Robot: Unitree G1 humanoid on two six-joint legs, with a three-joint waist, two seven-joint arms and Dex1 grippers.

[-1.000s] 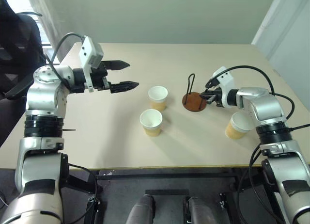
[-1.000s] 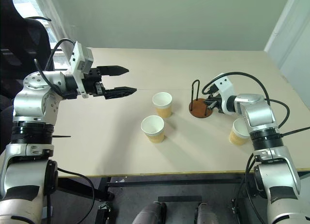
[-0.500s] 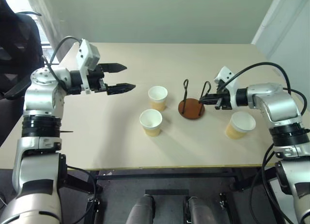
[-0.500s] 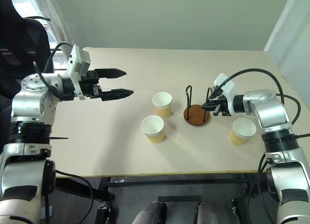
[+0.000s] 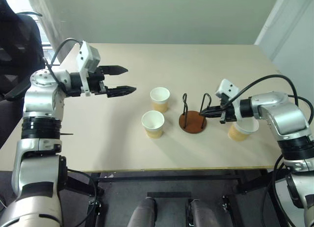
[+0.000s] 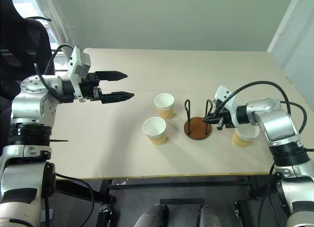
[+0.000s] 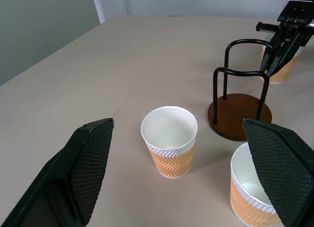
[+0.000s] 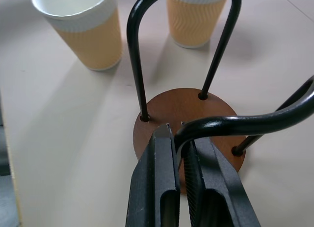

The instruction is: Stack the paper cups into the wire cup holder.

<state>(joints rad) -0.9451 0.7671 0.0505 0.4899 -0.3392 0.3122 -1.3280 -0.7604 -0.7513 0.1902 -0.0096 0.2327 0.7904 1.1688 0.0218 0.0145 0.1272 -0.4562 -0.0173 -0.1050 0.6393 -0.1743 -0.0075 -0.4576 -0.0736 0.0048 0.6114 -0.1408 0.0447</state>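
Our right pincer (image 8: 179, 138) clamped on wire cup holder (image 5: 192, 122) loop; our left pincer (image 5: 123, 80) spread wide, empty, above table (image 5: 98, 133).

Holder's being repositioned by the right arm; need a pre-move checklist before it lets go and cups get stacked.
1. right gripper shut on a wire loop of the wire cup holder: ok.
2. Holder upright, base flat on the table: ok.
3. Holder empty, no cup inside: ok.
4. left gripper open, holding nothing: ok.
5. Two paper cups upright left of the holder: ok.
6. Third cup partly hidden behind the right gripper: not ok.
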